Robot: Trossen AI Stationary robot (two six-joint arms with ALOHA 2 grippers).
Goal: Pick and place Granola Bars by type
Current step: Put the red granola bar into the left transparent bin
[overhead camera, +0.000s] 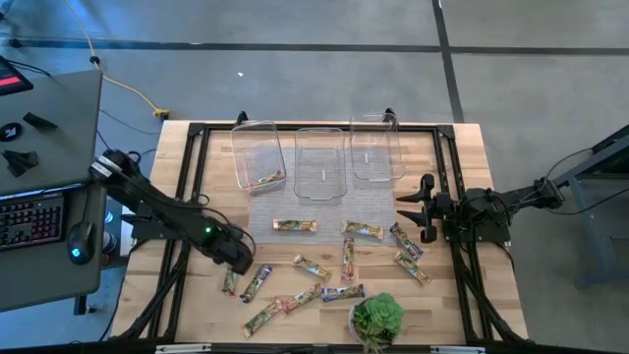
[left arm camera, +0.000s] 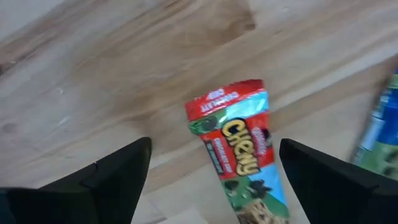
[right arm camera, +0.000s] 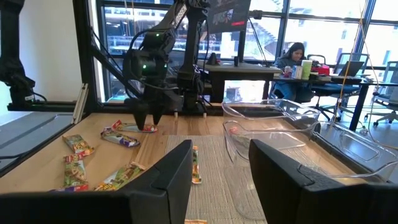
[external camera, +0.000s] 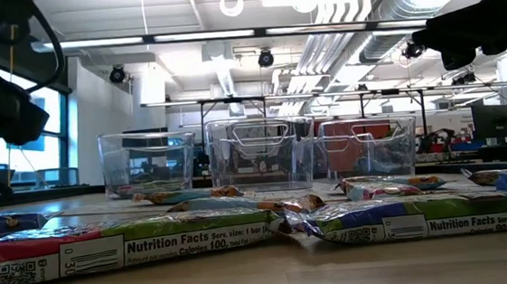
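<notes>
Several foil-wrapped granola bars lie flat and scattered over the near half of the wooden table (overhead camera: 462, 157). My left gripper (overhead camera: 239, 261) points down, open, over a bar with a red end and a green Chewy face (left arm camera: 236, 155), near the left edge. Its fingers (left arm camera: 118, 177) stand on either side of this bar (overhead camera: 230, 282) without touching it. The right wrist view shows the same gripper (right arm camera: 149, 115) just above the bar (right arm camera: 138, 127). My right gripper (overhead camera: 413, 208) waits open at the table's right side, level and above the table.
Three clear bins (overhead camera: 257, 154), (overhead camera: 319, 162), (overhead camera: 374, 147) stand in a row at the far side; the left one holds something small (overhead camera: 263, 180). A grey mat (overhead camera: 314, 208) lies before them. A green potted plant (overhead camera: 376, 320) sits at the near edge. A blue-wrapped bar (overhead camera: 257, 283) lies beside the left gripper.
</notes>
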